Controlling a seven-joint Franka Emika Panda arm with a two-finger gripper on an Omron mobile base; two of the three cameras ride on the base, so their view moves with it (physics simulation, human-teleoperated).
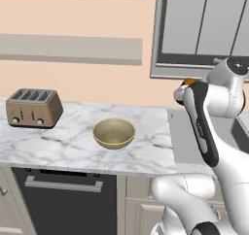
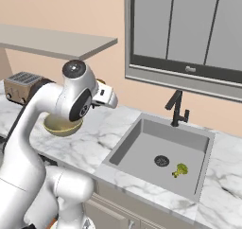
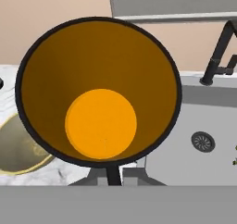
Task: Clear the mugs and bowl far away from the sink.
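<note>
Black outside and orange inside, the mug sat right at the end effector, its open mouth facing the hand camera. The end effector was closed tight on the mug's handle. The bowl rested on the marble desk, lower down and off to the toaster's side. The sink lay on the other side. The arm was raised and bent, carrying the mug above the desk.

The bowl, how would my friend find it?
Start at the marble counter, left of the sink. Between the toaster and the sink sits the bowl. It is wide, round, tan-olive and open on top, unlike the boxy metal toaster.
</note>
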